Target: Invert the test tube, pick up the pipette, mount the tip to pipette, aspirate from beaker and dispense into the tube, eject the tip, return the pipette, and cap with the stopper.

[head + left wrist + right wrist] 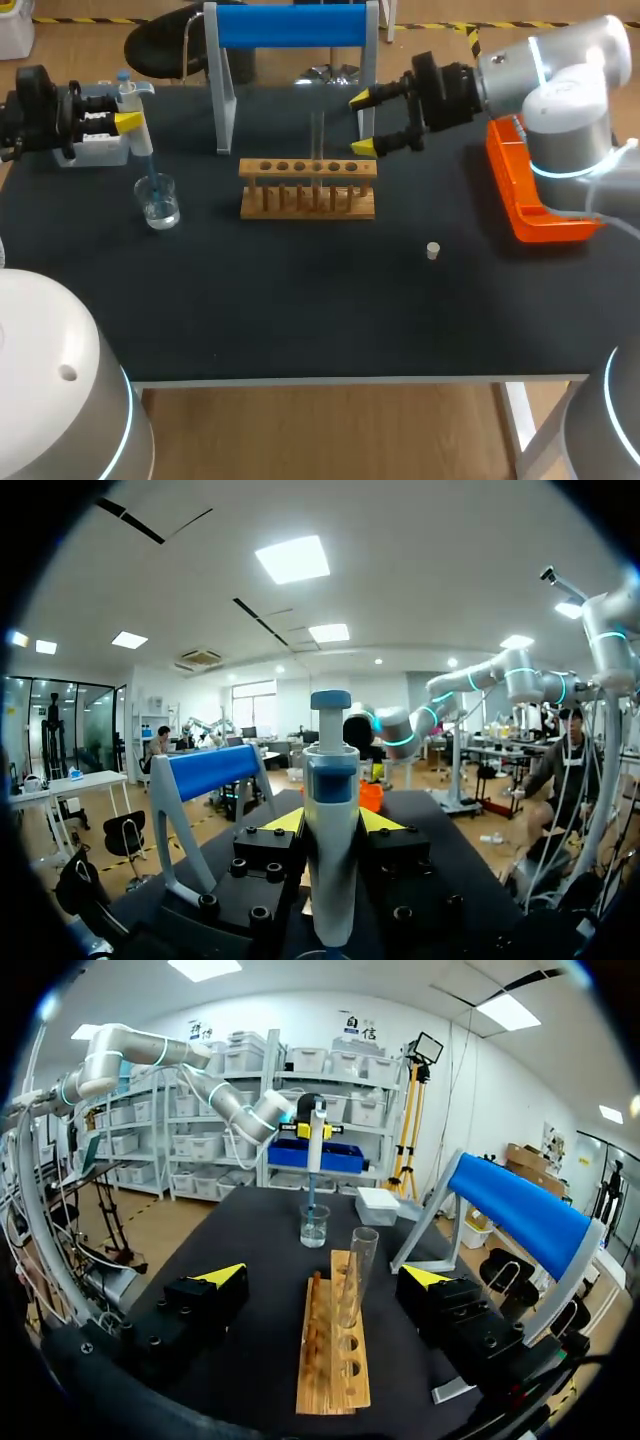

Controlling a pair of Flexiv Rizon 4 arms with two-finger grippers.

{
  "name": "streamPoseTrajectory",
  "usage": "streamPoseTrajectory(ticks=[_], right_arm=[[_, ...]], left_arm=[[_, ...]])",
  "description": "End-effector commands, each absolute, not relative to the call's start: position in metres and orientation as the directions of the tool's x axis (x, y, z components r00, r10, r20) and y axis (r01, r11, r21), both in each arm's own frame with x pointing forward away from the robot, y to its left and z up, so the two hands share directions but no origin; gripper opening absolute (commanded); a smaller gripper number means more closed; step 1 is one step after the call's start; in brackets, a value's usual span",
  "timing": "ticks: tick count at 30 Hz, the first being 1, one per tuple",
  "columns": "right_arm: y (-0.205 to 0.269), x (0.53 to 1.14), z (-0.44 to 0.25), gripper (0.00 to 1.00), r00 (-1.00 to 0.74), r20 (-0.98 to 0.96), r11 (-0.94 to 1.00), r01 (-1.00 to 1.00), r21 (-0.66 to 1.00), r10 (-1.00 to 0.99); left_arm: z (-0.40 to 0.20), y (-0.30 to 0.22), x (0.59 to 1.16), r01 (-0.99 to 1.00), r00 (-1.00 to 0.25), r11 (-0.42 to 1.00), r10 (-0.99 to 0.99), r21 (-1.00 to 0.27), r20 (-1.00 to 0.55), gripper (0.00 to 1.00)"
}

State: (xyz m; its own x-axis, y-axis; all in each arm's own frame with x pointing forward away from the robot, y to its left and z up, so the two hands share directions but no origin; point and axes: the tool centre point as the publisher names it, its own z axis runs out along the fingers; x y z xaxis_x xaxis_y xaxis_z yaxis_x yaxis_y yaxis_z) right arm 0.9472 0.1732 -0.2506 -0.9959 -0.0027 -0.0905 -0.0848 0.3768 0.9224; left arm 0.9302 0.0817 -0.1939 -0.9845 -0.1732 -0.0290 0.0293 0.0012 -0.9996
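Now | pipette (128, 97) tip in beaker (160, 190) w/ liq. (161, 212) | tube (317, 150) in rack (308, 168)

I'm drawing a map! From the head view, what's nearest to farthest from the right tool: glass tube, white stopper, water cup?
1. Glass tube, standing in the rack beside the right tool.
2. White stopper, lying alone toward the front right.
3. Water cup, far left.
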Motion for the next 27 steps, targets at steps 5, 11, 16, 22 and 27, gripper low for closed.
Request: streamPoseTrajectory(ticks=[5, 11, 16, 22, 27], right_arm=[[0.2, 0.96, -0.273, 1.0, -0.996, -0.079, 0.399, -0.088, 0.913, -0.039], [0.21, 0.967, -0.283, 1.0, -0.996, -0.074, 0.424, -0.089, 0.901, -0.051], [0.218, 0.973, -0.288, 1.0, -0.996, -0.067, 0.44, -0.089, 0.894, -0.065], [0.227, 0.98, -0.293, 1.0, -0.996, -0.068, 0.454, -0.09, 0.887, -0.065], [0.235, 0.984, -0.294, 1.0, -0.995, -0.072, 0.457, -0.092, 0.885, -0.062]], left_arm=[[-0.193, 0.082, 0.931, 0.028, -0.985, 0.002, -0.171, -1.0, -0.028, 0.0], [-0.193, 0.082, 0.931, 0.028, -0.985, 0.002, -0.171, -1.0, -0.028, 0.0], [-0.193, 0.082, 0.931, 0.028, -0.985, 0.002, -0.171, -1.0, -0.028, 0.0], [-0.193, 0.082, 0.931, 0.028, -0.985, 0.002, -0.171, -1.0, -0.028, 0.0], [-0.193, 0.082, 0.931, 0.028, -0.985, 0.002, -0.171, -1.0, -0.028, 0.0]])
